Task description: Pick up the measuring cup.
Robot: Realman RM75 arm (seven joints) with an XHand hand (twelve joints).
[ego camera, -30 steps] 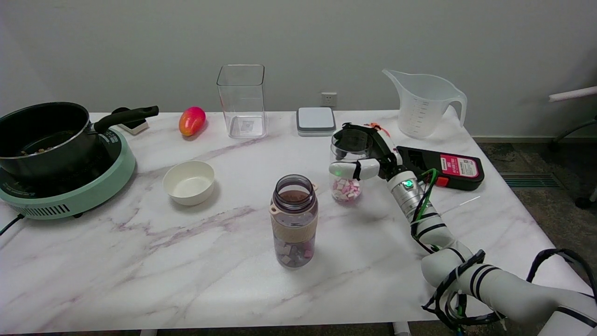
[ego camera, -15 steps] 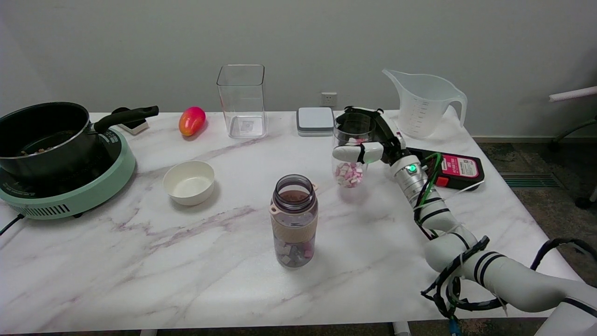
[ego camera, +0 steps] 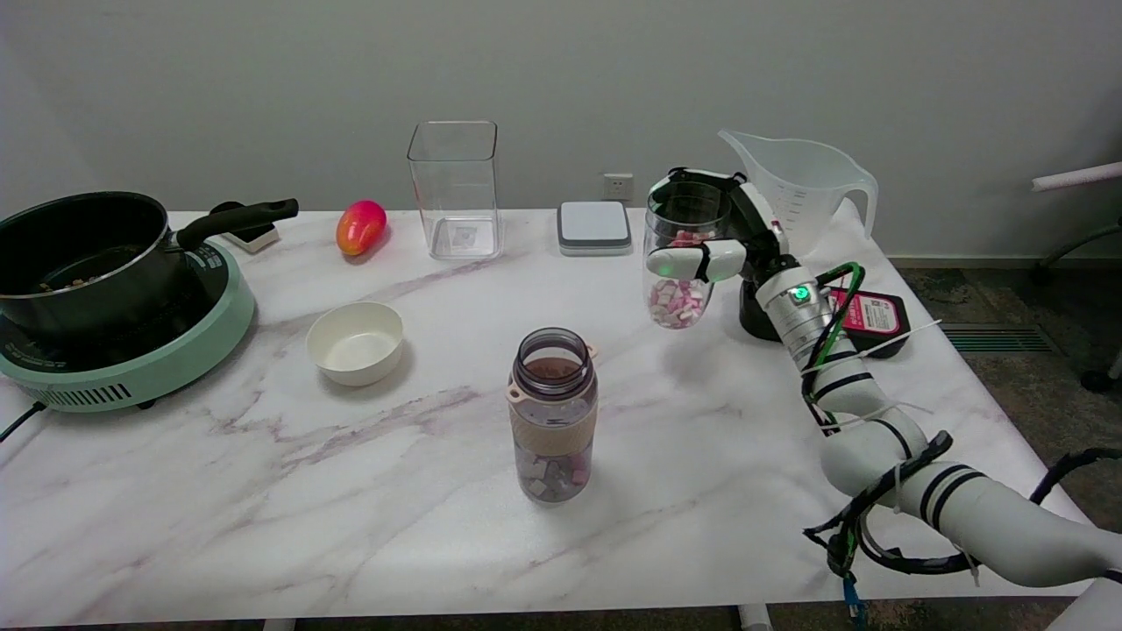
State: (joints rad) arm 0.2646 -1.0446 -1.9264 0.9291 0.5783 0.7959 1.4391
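Holding the measuring cup (ego camera: 679, 263), a clear cup with pink and white pieces at its bottom, my right hand (ego camera: 732, 241) keeps it raised off the worktop (ego camera: 351, 491), fingers (ego camera: 697, 260) wrapped around its wall. At the cup's seven o'clock stands an open bottle (ego camera: 553, 414); at two o'clock, a translucent jug (ego camera: 802, 193).

1 pot (ego camera: 83, 254), 1 bowl (ego camera: 355, 342), 1 bottle (ego camera: 553, 412), 2 clear cups (ego camera: 679, 254) (ego camera: 798, 193)
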